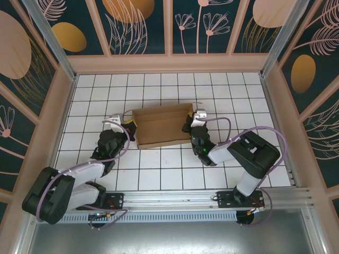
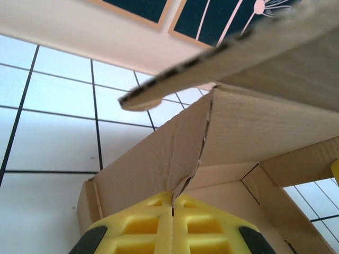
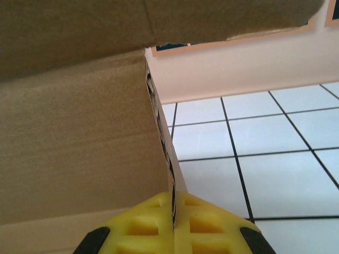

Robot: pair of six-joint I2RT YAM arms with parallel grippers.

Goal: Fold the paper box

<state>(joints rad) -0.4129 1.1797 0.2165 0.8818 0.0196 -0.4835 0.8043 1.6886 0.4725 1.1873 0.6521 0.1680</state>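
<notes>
Box (image 1: pixel 161 126) looks light, thin and easily creased. Left gripper (image 1: pixel 130 128) and right gripper (image 1: pixel 188 127) are each clamped tight on an end wall, sensible holds.

The paper box (image 1: pixel 161 126) reads to me as matt brown cardboard, fibrous on its faces, with rough corrugated fluting along the cut edges. The fingers (image 2: pixel 139 226) of my left gripper (image 2: pixel 172 209) are yellow moulded plastic, smooth with a dull sheen; the right gripper (image 3: pixel 173 209) looks the same. The table (image 1: pixel 159 169) is smooth white tile, faintly glossy. At six o'clock the rail (image 1: pixel 175 200) is bare brushed metal. At three o'clock of the box, the cable (image 1: pixel 258 127) wears smooth lilac sheathing.
</notes>
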